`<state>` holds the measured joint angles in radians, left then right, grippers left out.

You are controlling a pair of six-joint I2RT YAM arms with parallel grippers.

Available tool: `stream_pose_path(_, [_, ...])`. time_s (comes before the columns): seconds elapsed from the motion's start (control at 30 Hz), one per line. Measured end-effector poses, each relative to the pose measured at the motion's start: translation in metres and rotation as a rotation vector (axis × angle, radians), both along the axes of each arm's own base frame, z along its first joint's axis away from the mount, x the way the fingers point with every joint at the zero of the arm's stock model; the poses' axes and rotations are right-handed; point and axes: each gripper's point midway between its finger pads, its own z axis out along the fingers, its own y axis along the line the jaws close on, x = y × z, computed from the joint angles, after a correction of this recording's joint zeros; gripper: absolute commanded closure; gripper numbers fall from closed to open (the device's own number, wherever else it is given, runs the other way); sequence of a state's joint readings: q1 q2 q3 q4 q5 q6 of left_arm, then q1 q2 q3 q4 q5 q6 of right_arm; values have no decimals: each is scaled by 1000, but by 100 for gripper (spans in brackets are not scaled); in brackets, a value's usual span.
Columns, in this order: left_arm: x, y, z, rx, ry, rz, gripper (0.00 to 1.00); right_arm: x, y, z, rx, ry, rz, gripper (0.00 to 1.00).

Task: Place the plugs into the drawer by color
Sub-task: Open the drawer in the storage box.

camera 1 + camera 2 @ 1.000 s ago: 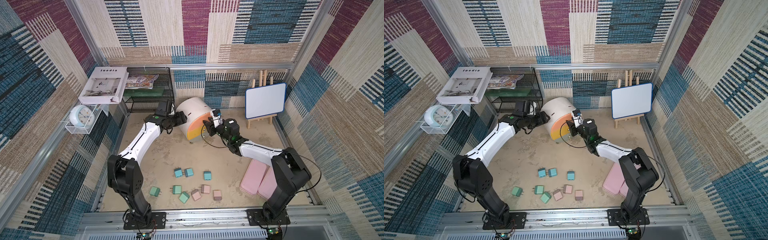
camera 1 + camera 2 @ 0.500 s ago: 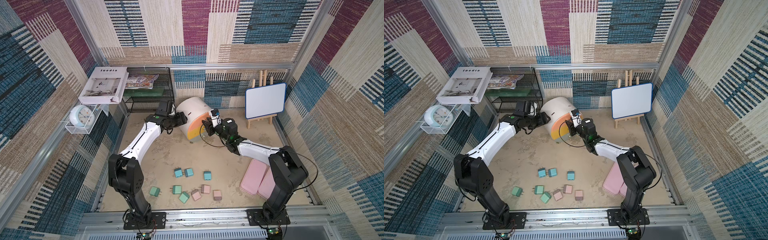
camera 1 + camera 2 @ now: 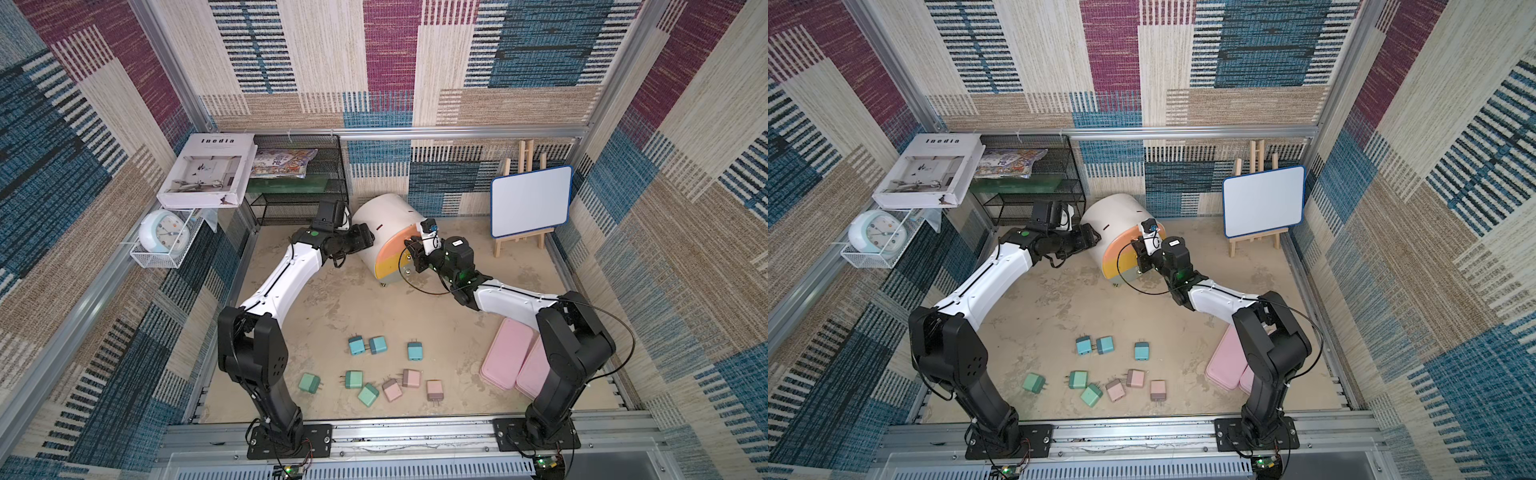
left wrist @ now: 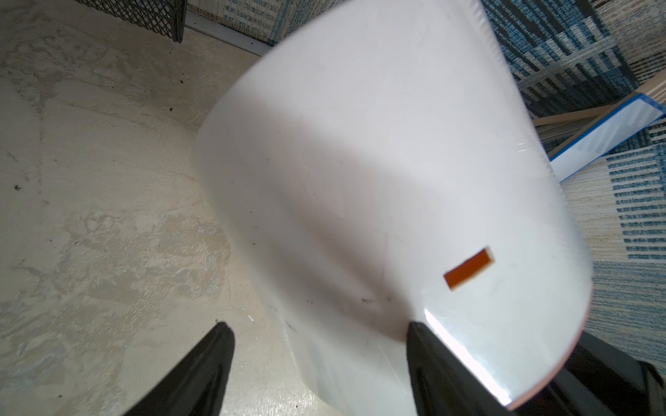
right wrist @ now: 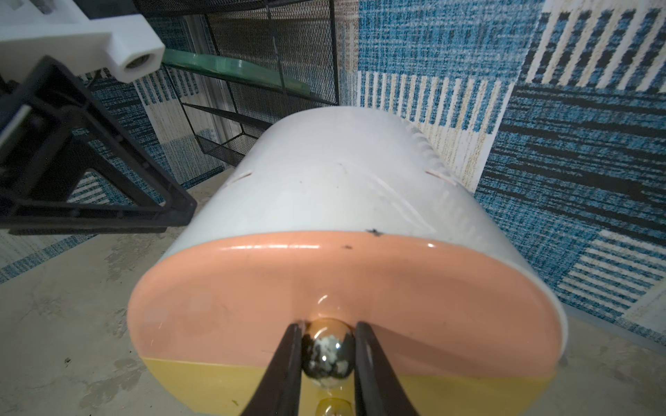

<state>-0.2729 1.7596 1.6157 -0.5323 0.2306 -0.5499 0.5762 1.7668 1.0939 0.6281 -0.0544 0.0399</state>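
The brass knob (image 5: 327, 347) of the peach drawer (image 5: 234, 295) is pinched between the right fingers (image 5: 288, 363), and that drawer's front is seen flush with the white cabinet (image 5: 335, 180). The left fingers (image 4: 205, 367) are spread, one tip laid against the cabinet's white side and the other held just beside it over the table (image 4: 90, 216). The nine plugs (image 3: 377, 345) are scattered on the table, well apart from both pairs of fingers.

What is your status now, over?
Right pincer shut on knob of top drawer. Left pincer open, beside cabinet wall. Nine plugs on floor. Nothing before drawer front.
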Motion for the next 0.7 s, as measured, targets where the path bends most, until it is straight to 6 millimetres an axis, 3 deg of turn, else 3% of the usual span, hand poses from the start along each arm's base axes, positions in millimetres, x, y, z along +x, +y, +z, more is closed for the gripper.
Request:
stream_pose_path(0.33, [2, 0, 0, 1, -2, 2, 21, -12, -7, 4, -17, 17, -21, 90])
stream_pose_path(0.7, [11, 3, -4, -19, 10, 27, 21, -60, -31, 8, -32, 35, -52, 89])
